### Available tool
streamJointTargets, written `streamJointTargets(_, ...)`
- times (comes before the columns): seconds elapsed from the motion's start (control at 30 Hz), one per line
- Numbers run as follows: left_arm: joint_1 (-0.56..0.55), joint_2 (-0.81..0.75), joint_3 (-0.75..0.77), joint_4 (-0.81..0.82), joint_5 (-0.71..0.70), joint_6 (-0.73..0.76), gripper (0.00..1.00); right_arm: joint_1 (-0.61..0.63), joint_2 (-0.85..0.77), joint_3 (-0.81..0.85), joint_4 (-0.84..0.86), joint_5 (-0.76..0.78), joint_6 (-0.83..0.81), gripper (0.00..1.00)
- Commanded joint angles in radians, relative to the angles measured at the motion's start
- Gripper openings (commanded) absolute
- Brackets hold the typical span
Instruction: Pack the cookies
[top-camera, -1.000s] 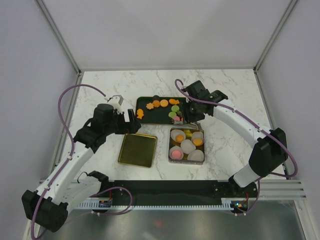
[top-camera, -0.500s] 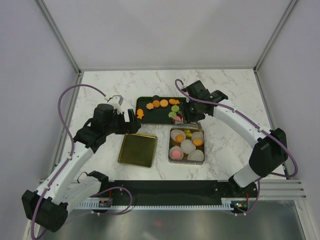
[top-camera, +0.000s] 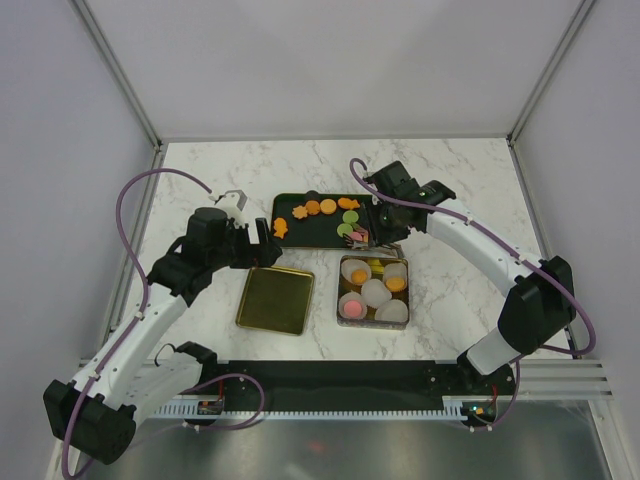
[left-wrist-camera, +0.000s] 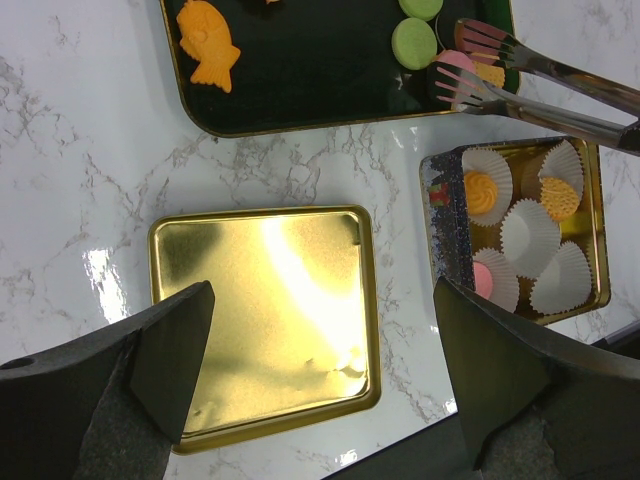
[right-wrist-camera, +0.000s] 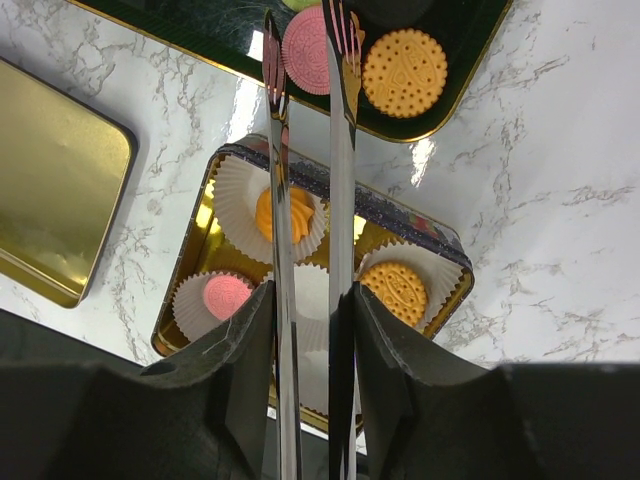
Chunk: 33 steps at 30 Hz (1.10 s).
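The left arm (top-camera: 140, 328) stretches toward the middle, the left gripper (top-camera: 266, 243) spread wide, facing down. The right arm (top-camera: 480, 250) curls in from the right, the right gripper (top-camera: 385, 228) squeezing tongs (right-wrist-camera: 340, 200).

White marble-veined table (top-camera: 460, 190) in front of me, grey walls on three sides. Three items sit directly on it: a dark rectangular tray (top-camera: 318, 232) with a gold rim, lying crosswise at mid-table; a flat square gold lid (top-camera: 275, 299) nearer to me and on my left; and an open square tin (left-wrist-camera: 440, 240) with a glittery dark wall on my right. Lid and tin lie side by side with a strip of bare marble between them, the tin just beside the tray's near right corner, not touching.
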Motion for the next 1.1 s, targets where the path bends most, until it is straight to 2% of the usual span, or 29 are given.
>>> streamJointTargets(0.0,0.006,-0.009,0.007,0.008,0.004,0.017,1.00,0.006,-0.019,0.025,0.026,0.013,-0.001,0.39)
streamJointTargets(0.7,0.006,-0.006,0.007,0.008,0.003,0.015,1.00,0.001,-0.054,0.142,-0.013,-0.004,0.004,0.37)
streamJointTargets(1.07,0.007,-0.011,0.007,0.005,-0.005,0.017,1.00,-0.025,-0.252,0.073,-0.135,-0.095,0.024,0.38)
